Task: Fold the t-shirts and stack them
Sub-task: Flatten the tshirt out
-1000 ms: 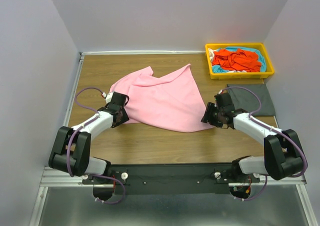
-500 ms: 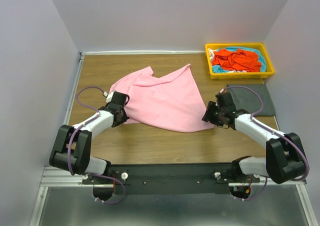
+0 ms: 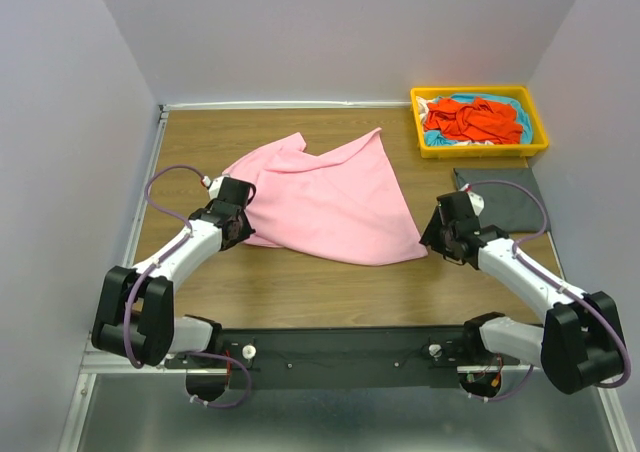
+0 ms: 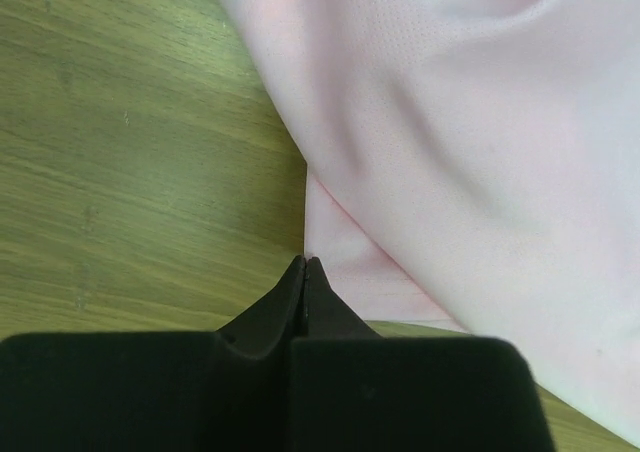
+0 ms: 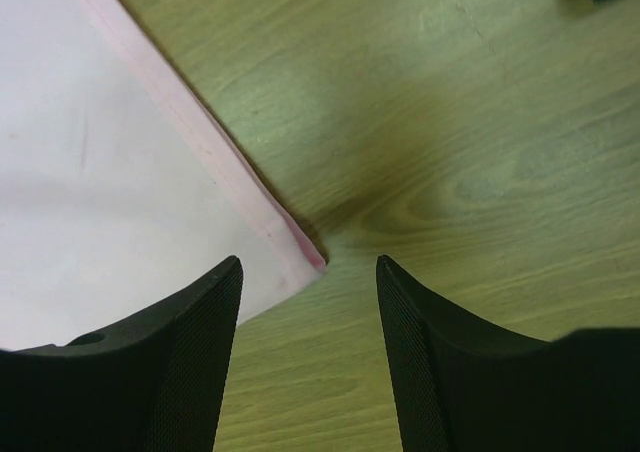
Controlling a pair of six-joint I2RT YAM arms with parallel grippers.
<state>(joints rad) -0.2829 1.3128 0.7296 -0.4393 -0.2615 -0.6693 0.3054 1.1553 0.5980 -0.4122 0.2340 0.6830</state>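
The light pink t-shirt (image 3: 325, 197) lies spread and rumpled on the middle of the table. My left gripper (image 3: 242, 230) is at its near left edge. In the left wrist view its jaws (image 4: 305, 264) are shut, and the shirt's hem (image 4: 480, 152) runs straight into the tips. My right gripper (image 3: 432, 240) is open at the shirt's near right corner. In the right wrist view that corner (image 5: 120, 172) lies flat on the wood just ahead of the open gripper (image 5: 308, 262). The dark grey t-shirt (image 3: 505, 197) lies folded at the right. The orange-red t-shirt (image 3: 470, 117) and the turquoise one (image 3: 520, 117) lie in the tray.
The yellow plastic tray (image 3: 475, 91) stands at the back right corner, just behind the grey shirt. Walls close the table on the left, back and right. Bare wood (image 3: 330, 282) lies between the pink shirt and the arm bases.
My right gripper has drawn back to the right, off the pink shirt's corner. My left gripper has risen slightly at the shirt's left edge.
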